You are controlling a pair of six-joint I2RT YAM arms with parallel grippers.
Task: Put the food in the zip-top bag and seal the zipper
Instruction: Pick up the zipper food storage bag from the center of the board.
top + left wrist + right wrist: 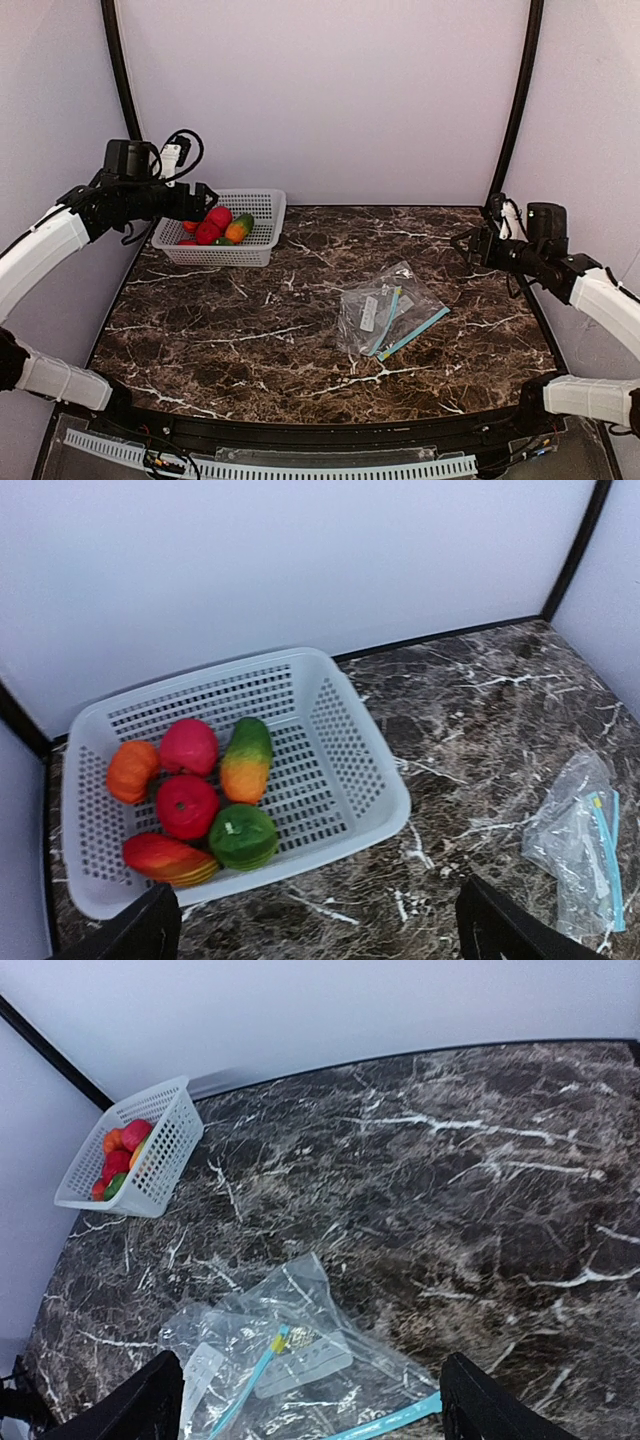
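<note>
My left claw (201,199) and right claw (462,243) both gape wide, holding nothing. The fruit (188,806) lies in the white basket (346,742) at the counter's (300,262) far-left corner, well apart from the bag (385,312).

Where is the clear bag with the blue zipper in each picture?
Top external: bag lies right of centre.
Left wrist: bag is cut off at the right edge.
Right wrist: bag sits at bottom centre.
Shared landmark: the white basket, seen in all three views.
</note>
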